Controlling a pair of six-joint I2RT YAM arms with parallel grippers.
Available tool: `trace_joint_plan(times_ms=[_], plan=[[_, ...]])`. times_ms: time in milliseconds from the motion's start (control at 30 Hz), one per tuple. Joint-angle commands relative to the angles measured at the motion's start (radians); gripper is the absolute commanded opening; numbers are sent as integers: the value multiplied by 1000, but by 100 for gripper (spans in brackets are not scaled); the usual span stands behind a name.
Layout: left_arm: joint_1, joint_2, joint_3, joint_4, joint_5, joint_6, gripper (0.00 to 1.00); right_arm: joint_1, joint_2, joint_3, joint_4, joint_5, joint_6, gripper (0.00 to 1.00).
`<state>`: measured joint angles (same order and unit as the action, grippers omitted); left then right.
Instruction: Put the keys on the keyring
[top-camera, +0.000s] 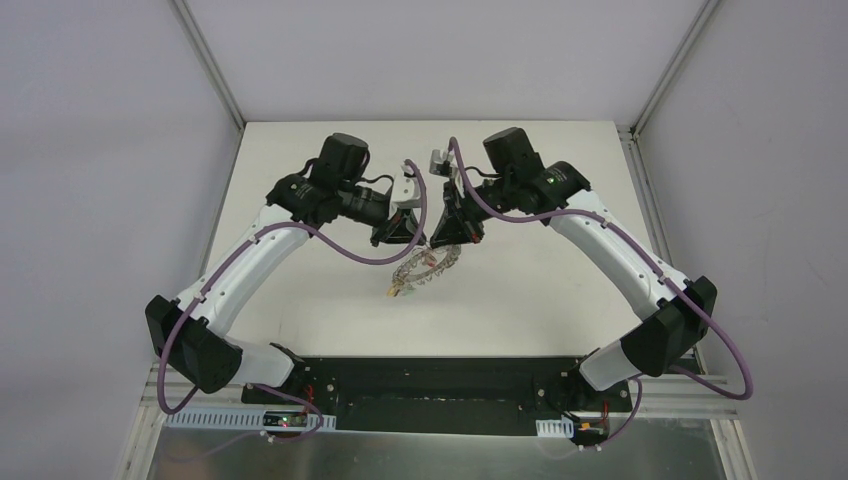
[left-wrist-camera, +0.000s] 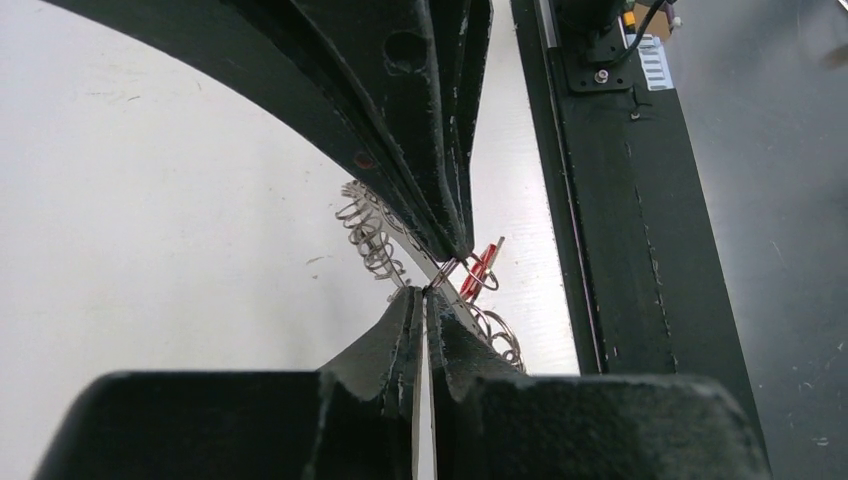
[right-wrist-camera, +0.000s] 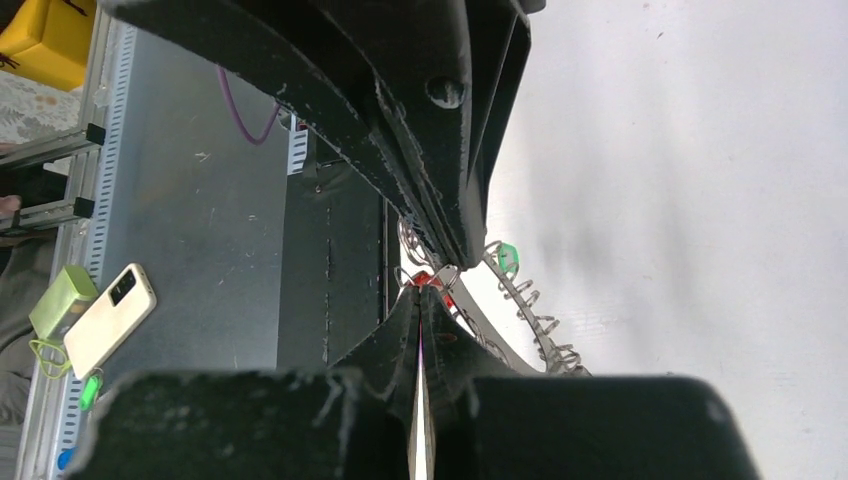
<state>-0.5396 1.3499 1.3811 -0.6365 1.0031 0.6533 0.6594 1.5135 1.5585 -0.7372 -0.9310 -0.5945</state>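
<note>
Where my two arms meet tip to tip, both end effectors are closed. My left gripper (left-wrist-camera: 425, 292) has its fingers pressed together against the rim of the keyring (left-wrist-camera: 372, 240). I cannot tell whether the ring's strip or a key's small wire loop lies between them. My right gripper (right-wrist-camera: 421, 292) is pinched shut on the same stretch of rim, directly opposite and almost touching my left tips.

The keyring is a flat grey metal strip with wire coils standing along its outer edge, and both wrist views show it nearly edge-on. From above it reads as a wide oval, tilted, with its upper end at my grippers and its lower end toward my bases.

A red key (left-wrist-camera: 480, 268), tiny and with a red plastic head on a small wire loop, sits just beside the pinch point. A green key (right-wrist-camera: 508, 258) sits among the coils a little farther along the rim from my right gripper.

Below lies the white table (left-wrist-camera: 150, 200). At its near edge is the black base plate (left-wrist-camera: 640, 250), which carries a white label (left-wrist-camera: 655, 65) whose print is too small to read. Well beyond that, a white phone (right-wrist-camera: 108, 320) lies on a grey metal shelf (right-wrist-camera: 200, 200), touching a pale green box (right-wrist-camera: 58, 302).
</note>
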Motion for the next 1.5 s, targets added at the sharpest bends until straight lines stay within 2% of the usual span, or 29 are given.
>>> trace_joint_plan(times_ms=[0, 267, 400, 533, 633, 733, 1000, 1033, 1167, 1467], plan=[[-24, 5, -20, 31, 85, 10, 7, -11, -11, -1, 69, -54, 17, 0], [-28, 11, -16, 39, 85, 12, 10, -18, -9, -9, 78, -54, 25, 0], [-28, 8, -18, 32, 71, 16, 6, -24, -13, -23, 79, -48, 23, 0], [-20, -22, -35, -21, 1, 57, 6, -61, -50, -104, 106, -57, 15, 0], [-2, -51, -57, -66, -81, 66, 10, -72, -85, -187, 134, -17, 16, 0], [5, -91, -97, -81, -173, 60, 13, -71, -118, -284, 181, 36, 14, 5], [15, -175, -187, -85, -417, -86, 20, -57, -58, -348, 280, 243, 55, 35], [18, -185, -196, -92, -442, -96, 22, -52, -43, -349, 300, 264, 65, 39], [41, -239, -221, -132, -526, -116, 31, -32, 51, -317, 363, 362, 100, 44], [146, -356, -283, -205, -573, -151, 69, 2, 340, -133, 425, 472, 180, 51]])
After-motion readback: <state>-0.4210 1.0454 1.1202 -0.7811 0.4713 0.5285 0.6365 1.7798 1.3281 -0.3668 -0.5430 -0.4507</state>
